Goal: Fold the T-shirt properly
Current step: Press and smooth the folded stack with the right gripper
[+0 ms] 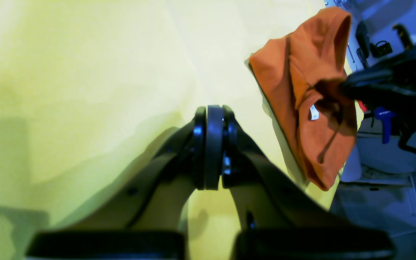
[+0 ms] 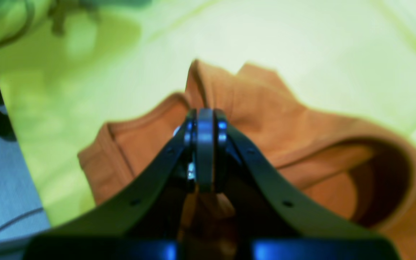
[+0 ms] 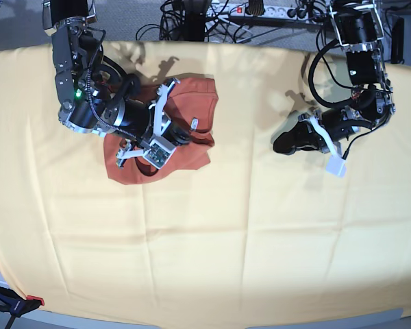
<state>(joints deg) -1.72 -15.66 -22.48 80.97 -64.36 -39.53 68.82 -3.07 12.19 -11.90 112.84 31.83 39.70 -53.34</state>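
- T-shirt (image 3: 192,103): soft rust-orange fabric, bunched in rumpled folds on pale yellow cloth (image 3: 246,226)
- Right gripper (image 2: 205,122): jaws pressed together over the fabric
- Left gripper (image 1: 213,119): jaws together, empty

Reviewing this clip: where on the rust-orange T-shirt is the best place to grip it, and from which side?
Probably the raised fold beside the collar of the T-shirt, approached from above: the shirt lies bunched, and that ridge stands clear of the yellow cloth. The right gripper is shut right there.
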